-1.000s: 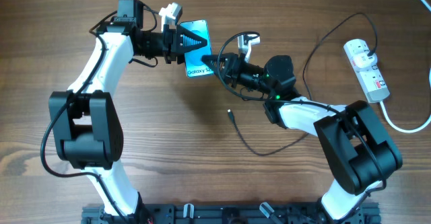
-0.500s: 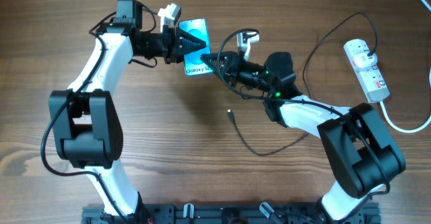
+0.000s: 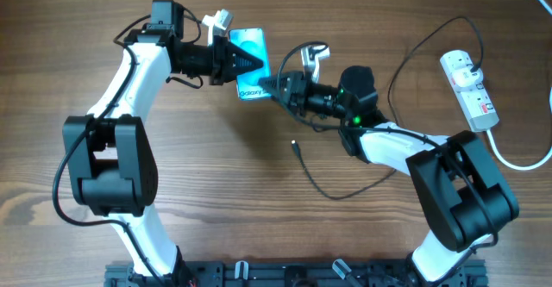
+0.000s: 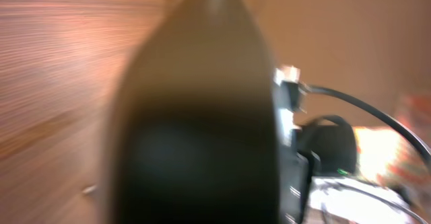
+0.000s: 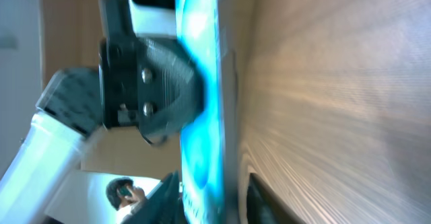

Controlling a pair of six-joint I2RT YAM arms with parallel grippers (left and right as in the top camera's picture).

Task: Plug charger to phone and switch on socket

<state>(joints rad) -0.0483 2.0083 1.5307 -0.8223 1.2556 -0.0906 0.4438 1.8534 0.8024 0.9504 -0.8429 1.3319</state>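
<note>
From overhead, the left claw (image 3: 244,63) lies across the phone (image 3: 252,90), its dark fingers pressed together on the teal screen, pinching the handset near the far middle of the counter (image 3: 259,227). The right claw (image 3: 274,85) sits at the phone's lower right corner, touching or just beside it; whether it is spread or pressed together I cannot tell. The charger (image 3: 297,150) lies loose on the wood, its metal tip well apart from the phone, with the black cable trailing toward the right. The socket (image 3: 470,84) rests at the far right edge with its white cord (image 3: 517,162) curling off beside it. The left wrist view adds little: a blurred dark mass fills the middle, with a thin black lead (image 4: 357,103) curving past on its right. The right wrist view gives what the others lack: the phone edge-on, glowing teal, with a black finger (image 5: 155,89) of the left claw flat against one face.
</note>
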